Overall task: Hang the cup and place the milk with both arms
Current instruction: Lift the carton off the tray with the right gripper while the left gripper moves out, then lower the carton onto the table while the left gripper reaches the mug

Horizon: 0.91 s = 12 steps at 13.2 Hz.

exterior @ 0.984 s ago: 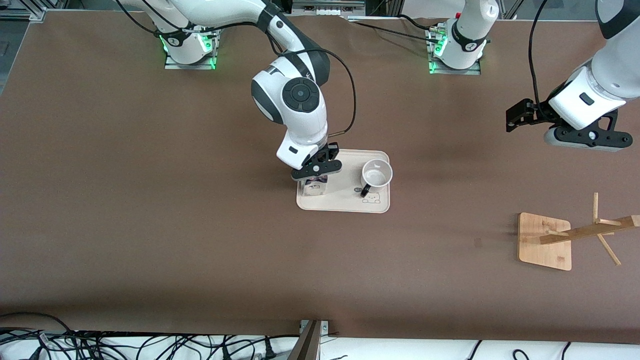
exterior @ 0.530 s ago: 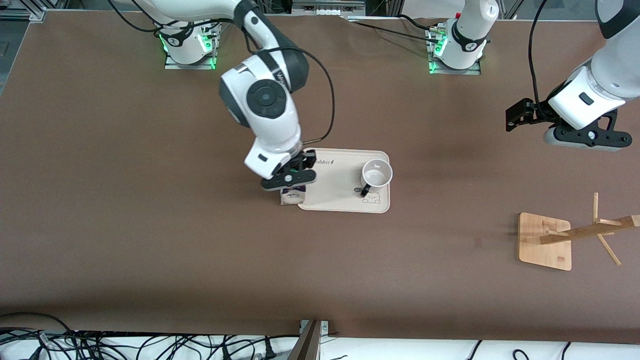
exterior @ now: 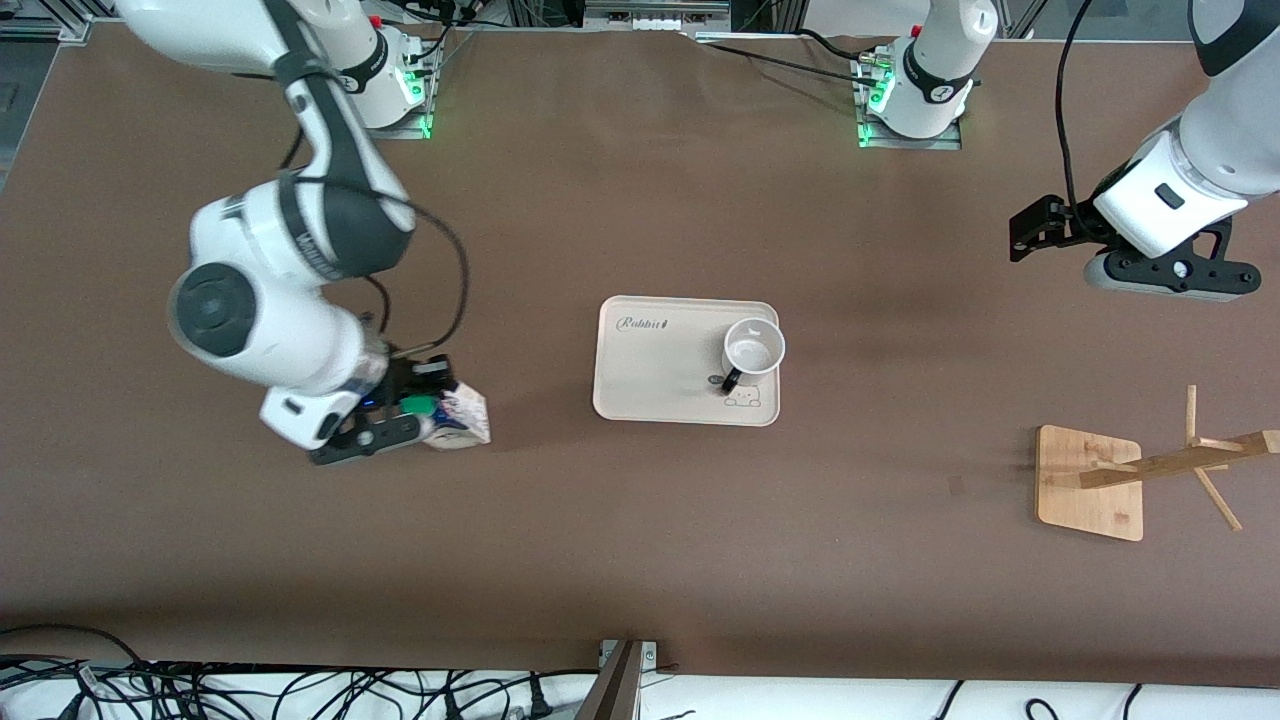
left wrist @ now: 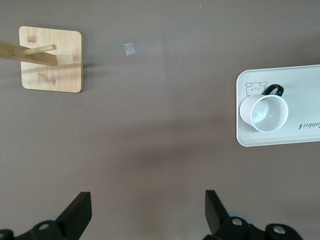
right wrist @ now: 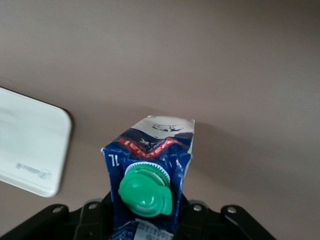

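My right gripper is shut on the milk, a blue and white carton with a green cap, held tilted over the bare table toward the right arm's end. In the right wrist view the milk fills the space between the jaws. The cup, a white mug with a black handle, stands upright on the cream tray; it also shows in the left wrist view. My left gripper is open and empty, waiting high over the table at the left arm's end.
A wooden rack with pegs on a square base stands near the left arm's end, nearer the front camera than the tray; it also shows in the left wrist view. Cables lie along the table's front edge.
My right gripper has carried the milk off the tray and away toward the right arm's end of the table, tilting it. The cup, tray and left arm have stayed put.
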### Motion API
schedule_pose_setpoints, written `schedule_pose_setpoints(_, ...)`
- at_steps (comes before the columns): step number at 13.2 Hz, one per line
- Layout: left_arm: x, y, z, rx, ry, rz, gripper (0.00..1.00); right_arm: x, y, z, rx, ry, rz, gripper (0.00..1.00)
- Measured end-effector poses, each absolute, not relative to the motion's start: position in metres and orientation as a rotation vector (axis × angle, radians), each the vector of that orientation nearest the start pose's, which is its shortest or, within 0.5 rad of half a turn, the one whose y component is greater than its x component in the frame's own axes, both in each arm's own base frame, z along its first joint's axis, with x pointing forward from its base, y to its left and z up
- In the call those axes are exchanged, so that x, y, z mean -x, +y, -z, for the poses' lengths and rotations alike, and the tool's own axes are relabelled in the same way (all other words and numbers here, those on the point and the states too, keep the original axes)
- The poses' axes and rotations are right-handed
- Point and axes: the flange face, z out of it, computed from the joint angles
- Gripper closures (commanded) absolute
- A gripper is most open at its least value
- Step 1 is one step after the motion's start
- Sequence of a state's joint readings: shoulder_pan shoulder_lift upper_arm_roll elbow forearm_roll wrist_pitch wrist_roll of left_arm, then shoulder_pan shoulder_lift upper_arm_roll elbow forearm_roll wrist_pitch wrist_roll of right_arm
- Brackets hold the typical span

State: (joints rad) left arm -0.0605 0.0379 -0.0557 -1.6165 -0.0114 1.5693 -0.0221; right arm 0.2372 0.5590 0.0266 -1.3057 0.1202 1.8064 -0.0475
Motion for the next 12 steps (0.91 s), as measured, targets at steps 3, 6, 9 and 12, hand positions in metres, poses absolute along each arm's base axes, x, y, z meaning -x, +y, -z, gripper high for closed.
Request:
schedule_pose_setpoints(3, -0.557, -0.068, -0.582, 3.142, 0.150, -0.148, 0.00, -0.688, 0.122, -0.406, 2.986, -0.399, -0.156, 0.60)
schedule_pose_setpoints(6, -0.550, -0.103, -0.598, 3.135, 0.238, -0.154, 0.00, -0.682, 0.085, -0.392, 3.014, -0.332, -0.202, 0.60)
schedule_pose_setpoints(9, -0.549, -0.148, -0.612, 3.133, 0.315, -0.155, 0.00, -0.676, 0.075, -0.366, 3.024, -0.306, -0.201, 0.60)
schedule_pose_setpoints(12, -0.565, -0.162, -0.579, 3.124, 0.387, -0.245, 0.00, -0.664, 0.071, -0.339, 3.031, -0.291, -0.187, 0.59)
